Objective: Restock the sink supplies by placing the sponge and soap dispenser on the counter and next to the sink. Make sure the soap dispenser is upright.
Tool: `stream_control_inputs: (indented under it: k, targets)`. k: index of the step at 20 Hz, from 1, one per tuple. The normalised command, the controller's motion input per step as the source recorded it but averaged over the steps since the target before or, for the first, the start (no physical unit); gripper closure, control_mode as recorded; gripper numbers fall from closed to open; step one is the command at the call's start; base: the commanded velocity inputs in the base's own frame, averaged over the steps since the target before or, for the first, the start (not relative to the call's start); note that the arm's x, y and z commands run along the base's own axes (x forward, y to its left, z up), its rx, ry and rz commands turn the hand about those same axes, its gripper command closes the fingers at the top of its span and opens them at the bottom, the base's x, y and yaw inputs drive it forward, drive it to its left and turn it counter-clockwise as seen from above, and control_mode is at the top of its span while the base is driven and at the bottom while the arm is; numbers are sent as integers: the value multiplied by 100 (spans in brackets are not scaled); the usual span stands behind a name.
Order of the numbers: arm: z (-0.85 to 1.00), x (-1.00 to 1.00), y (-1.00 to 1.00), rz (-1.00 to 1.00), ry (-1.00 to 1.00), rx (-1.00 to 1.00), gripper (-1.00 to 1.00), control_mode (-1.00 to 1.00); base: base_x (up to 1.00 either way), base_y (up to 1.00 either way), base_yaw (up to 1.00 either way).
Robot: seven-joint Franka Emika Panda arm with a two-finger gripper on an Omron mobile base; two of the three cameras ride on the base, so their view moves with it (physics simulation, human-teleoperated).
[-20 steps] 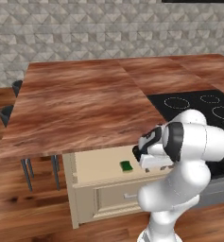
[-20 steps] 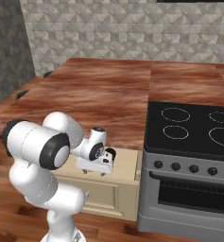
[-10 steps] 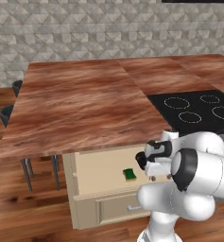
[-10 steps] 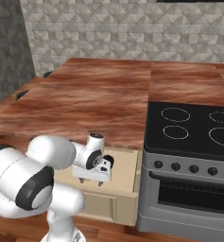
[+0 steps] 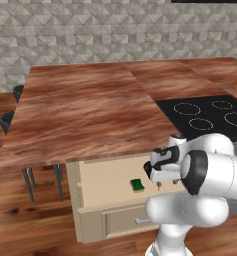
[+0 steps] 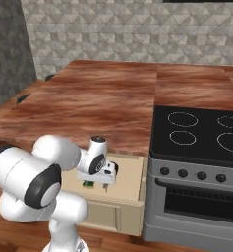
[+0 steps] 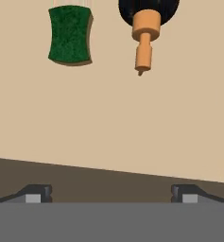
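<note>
In the hand view the green sponge (image 7: 70, 34) lies flat on the beige floor of an open drawer. Right of it lies the dark soap dispenser (image 7: 146, 9), seen from above, its orange pump nozzle pointing toward my hand. My gripper (image 7: 111, 194) hangs above the drawer's near part, open, its fingertips (image 7: 35, 193) wide apart with nothing between them. From the left base the sponge (image 5: 137, 185) shows in the drawer, just left of the gripper (image 5: 159, 186). The gripper (image 6: 105, 186) also hangs over the drawer in the right base view. The wood-grain counter (image 5: 85, 115) lies above. The sink is out of view.
The open drawer (image 5: 107, 175) juts out from the beige cabinet under the counter's front edge. A black stovetop (image 5: 210, 112) with an oven front (image 6: 201, 197) stands to the right. Dark stools (image 5: 10, 120) stand at the counter's left side, on a wooden floor.
The arm has folded down and to the right, and the hand has sunk a little lower over the open drawer. The sponge has moved nearer with the drawer, which has opened further. The jaws stay open.
</note>
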Motion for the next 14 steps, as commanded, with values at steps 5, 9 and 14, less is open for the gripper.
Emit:
stream_control_inputs:
  k: [5, 9, 14]
  targets:
    - [-1, 43, 0, 0, 0, 0, -100, -100, 0, 0, 0]
    - [-17, 2, 0, 0, 0, 0, -100, -100, 0, 0, 0]
    - [-22, 2, 0, 0, 0, 0, -100, -100, 0, 0, 0]
